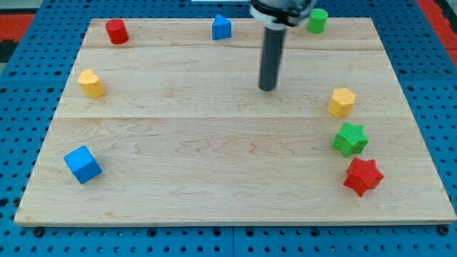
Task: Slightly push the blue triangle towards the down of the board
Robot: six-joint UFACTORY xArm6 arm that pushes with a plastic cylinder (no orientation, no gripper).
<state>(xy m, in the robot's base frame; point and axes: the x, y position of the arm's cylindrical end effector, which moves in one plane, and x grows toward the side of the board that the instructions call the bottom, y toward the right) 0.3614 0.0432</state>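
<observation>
Blue triangle (222, 27) sat near bench (214, 185) top edge, up and to view's left of my tip (268, 88), well apart, no contact. Its peak pointed toward view's top; long axis can't be told. No jaws on this rig: bare rod, tip touched no block, held nothing. Green cylinder (317, 20) lay to rod's right.
</observation>
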